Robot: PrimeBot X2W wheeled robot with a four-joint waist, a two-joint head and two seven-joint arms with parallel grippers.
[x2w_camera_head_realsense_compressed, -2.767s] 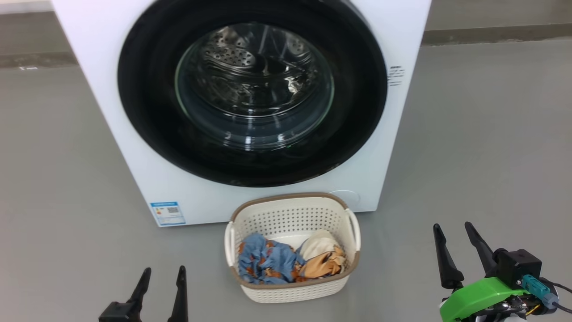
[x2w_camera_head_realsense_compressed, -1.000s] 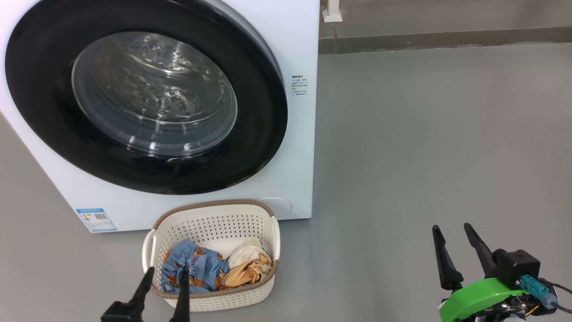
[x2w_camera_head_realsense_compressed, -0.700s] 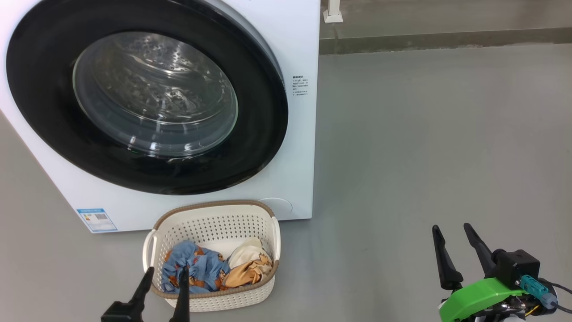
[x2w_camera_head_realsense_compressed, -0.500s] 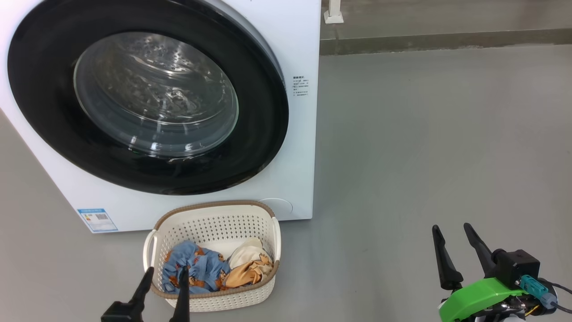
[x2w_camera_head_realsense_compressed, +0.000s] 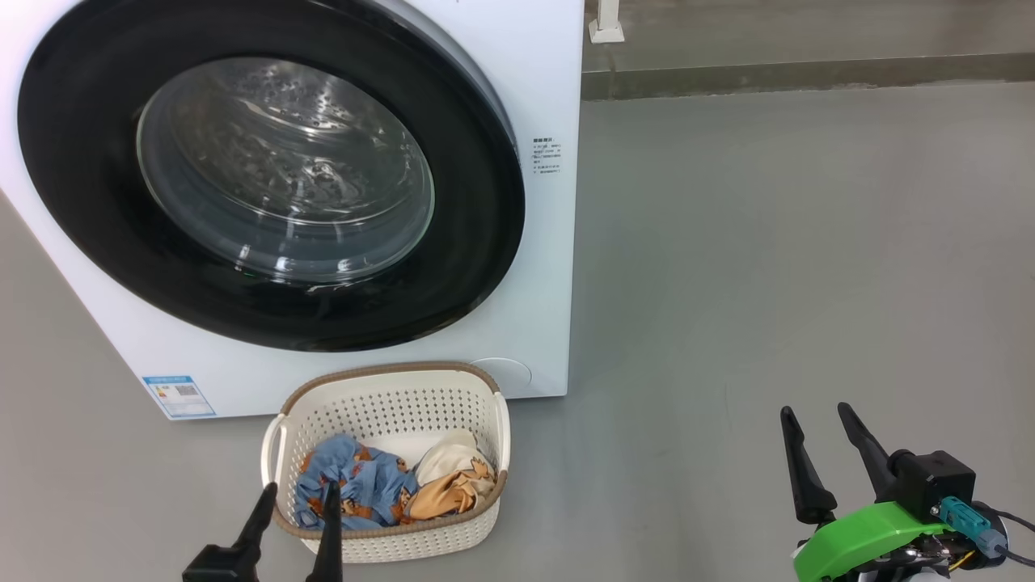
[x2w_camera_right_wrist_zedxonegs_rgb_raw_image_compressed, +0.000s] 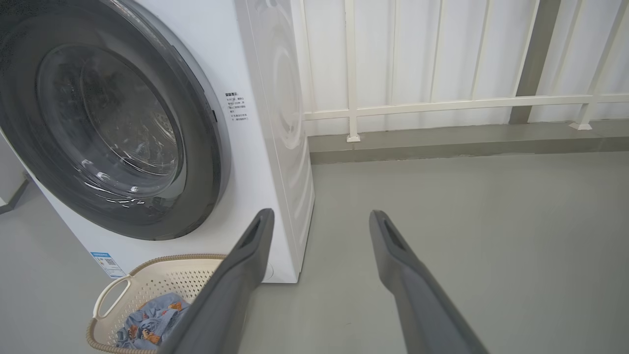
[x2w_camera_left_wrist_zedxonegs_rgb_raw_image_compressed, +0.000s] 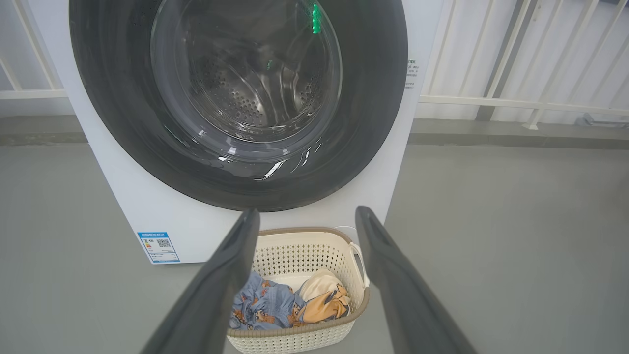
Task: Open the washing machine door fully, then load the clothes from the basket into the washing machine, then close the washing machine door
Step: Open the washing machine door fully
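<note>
Left gripper (x2w_camera_head_realsense_compressed: 298,487), low left in the head view: fingers moderately apart, holding nothing, one finger crossing the near rim of the basket in that view. Right gripper (x2w_camera_head_realsense_compressed: 815,411), low right: fingers likewise apart and empty, above bare grey floor (x2w_camera_head_realsense_compressed: 768,267), well apart from the basket. Basket (x2w_camera_head_realsense_compressed: 388,369): on the floor just in front of the washing machine's lower front edge, upright. Clothes (x2w_camera_head_realsense_compressed: 388,489): three pieces bunched in its bottom, blue at the left, cream behind, orange-tan at the right. Washing machine (x2w_camera_head_realsense_compressed: 542,283): white, with a small blue label (x2w_camera_head_realsense_compressed: 179,395) at its lower left. Door (x2w_camera_head_realsense_compressed: 477,226): closed against the front, steel drum visible through the glass. White railing (x2w_camera_right_wrist_zedxonegs_rgb_raw_image_compressed: 442,104): behind the machine, along a low kerb. Against 2.8 s ago the whole head view has swung right, so machine and basket sit further left in it; both grippers keep the same place and spread, and the clothes lie unchanged.
</note>
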